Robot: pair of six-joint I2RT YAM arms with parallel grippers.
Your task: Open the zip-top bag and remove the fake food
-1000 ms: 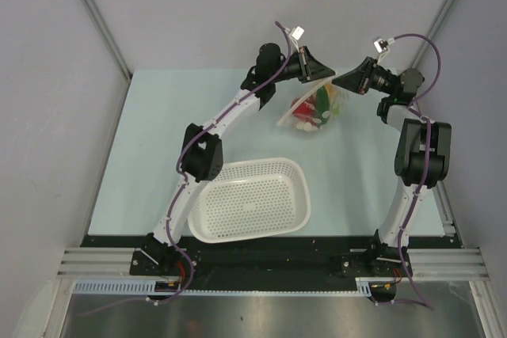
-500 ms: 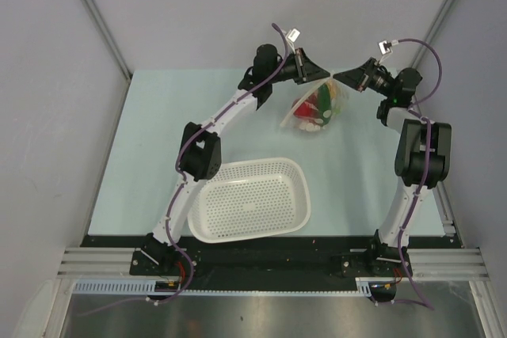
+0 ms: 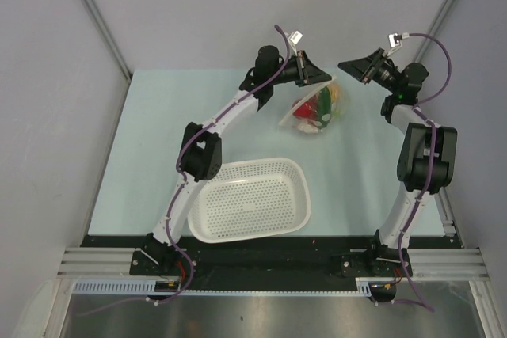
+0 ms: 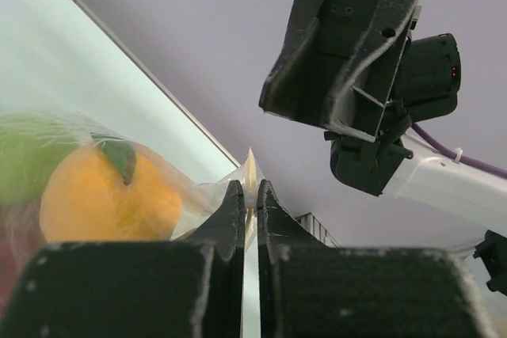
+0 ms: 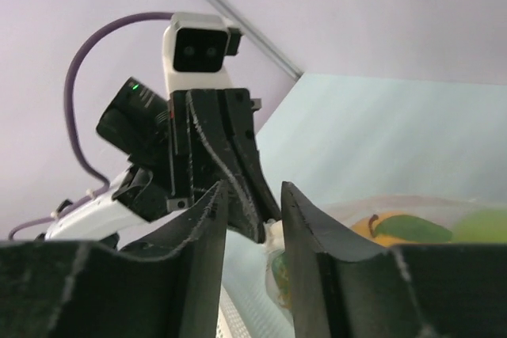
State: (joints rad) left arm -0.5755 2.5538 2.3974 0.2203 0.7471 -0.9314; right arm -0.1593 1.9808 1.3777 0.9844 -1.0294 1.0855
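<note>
The small clear, floppy zip-top bag hangs toward twelve o'clock over the pale green table. It holds the plastic fake food: an orange round fruit, a green one and something red. The left tool pinches the bag's top edge tight. The right tool, at one o'clock, stands parted on nothing, clear of the bag. A white perforated plastic basket lies at six o'clock from the bag.

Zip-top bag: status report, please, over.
Left gripper shut on the zip-top bag, at its edge. Right gripper open, off the bag. Fake food inside. Nothing blocking; white basket sits apart.
</note>
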